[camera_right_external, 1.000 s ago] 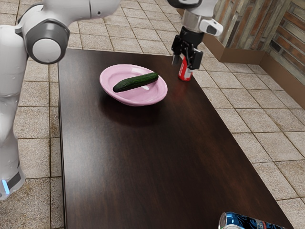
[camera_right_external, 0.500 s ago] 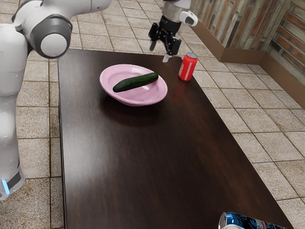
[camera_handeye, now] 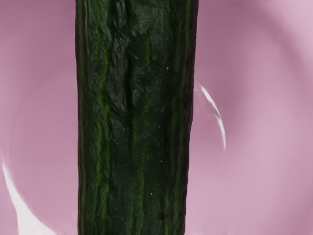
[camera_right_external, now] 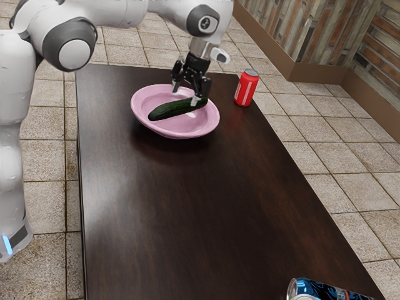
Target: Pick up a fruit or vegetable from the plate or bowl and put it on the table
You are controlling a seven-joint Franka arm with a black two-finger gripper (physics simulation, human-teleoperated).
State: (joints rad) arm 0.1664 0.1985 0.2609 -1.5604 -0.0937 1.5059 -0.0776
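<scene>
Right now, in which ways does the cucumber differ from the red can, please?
The cucumber is dark green, while the red can has a red body and a grey top. The cucumber is long and has a ridged skin; the red can is shorter and smooth. The cucumber lies in the pink plate, but the red can stands upright on the table. Both have rounded sides.

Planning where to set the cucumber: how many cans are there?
2. A red can stands beside the bowl, apart from it; a blue can is at the exterior view's bottom edge, partly cut off.
</scene>
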